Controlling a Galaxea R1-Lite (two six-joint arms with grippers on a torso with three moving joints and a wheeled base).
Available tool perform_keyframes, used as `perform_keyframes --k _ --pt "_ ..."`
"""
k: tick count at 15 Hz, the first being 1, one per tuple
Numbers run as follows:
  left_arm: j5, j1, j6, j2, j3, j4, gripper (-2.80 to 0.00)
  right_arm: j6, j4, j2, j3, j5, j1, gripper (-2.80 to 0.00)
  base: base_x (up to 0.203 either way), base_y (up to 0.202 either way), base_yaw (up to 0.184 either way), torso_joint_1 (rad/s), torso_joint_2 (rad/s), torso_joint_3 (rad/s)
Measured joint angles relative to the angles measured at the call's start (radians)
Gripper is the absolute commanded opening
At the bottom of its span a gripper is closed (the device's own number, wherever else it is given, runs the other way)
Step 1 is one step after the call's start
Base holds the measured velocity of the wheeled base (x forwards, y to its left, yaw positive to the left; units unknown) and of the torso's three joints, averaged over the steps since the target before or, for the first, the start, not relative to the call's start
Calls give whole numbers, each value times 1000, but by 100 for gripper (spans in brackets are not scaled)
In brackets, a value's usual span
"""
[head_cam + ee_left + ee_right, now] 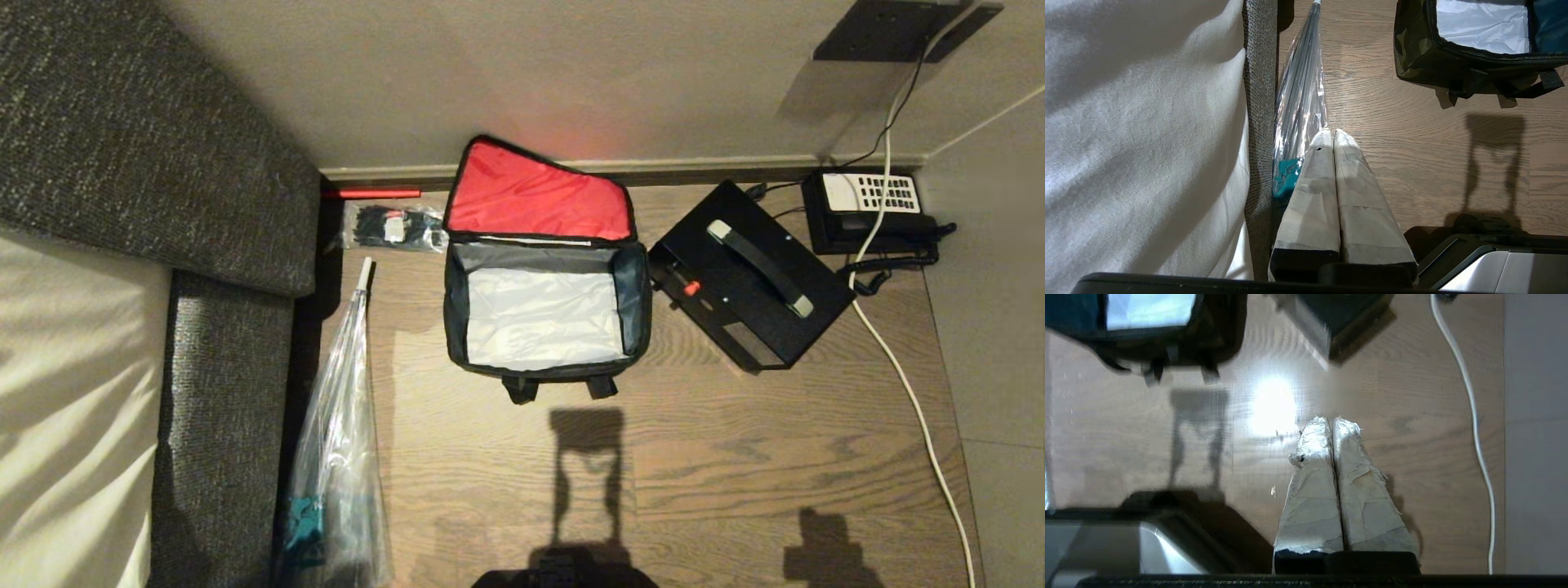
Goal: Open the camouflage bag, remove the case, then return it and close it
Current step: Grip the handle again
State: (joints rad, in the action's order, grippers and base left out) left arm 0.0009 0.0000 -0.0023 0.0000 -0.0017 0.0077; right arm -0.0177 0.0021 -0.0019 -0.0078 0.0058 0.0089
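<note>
Camouflage bag (545, 278) sits open on floor, red lid flopped back; case (747, 273) out beside it, near phone cord (906, 384). Both grippers (1333, 136) (1332, 424) clenched, empty. Risk: case prob. snags cord, or lid falls shut.

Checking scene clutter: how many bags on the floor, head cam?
2. The camouflage bag sits open in the middle, left of the case; a clear plastic bag lies beside the sofa.

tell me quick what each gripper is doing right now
left gripper: shut, holding nothing, above the floor.
right gripper: shut, holding nothing, above the floor.
</note>
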Motion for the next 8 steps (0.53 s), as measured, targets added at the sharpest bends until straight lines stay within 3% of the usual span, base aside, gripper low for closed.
perform_keyframes --k 3,6,8 --pt "1 0 0 0 0 0 -280 13 168 0 -161 53 0 -280 0 0 0 0 0 0" --pt "1 0 0 0 0 0 -280 66 519 0 -406 141 0 -280 0 0 0 0 0 0" --pt "0 0 -1 0 0 0 -280 92 715 12 -495 208 0 -280 0 0 0 0 0 0"
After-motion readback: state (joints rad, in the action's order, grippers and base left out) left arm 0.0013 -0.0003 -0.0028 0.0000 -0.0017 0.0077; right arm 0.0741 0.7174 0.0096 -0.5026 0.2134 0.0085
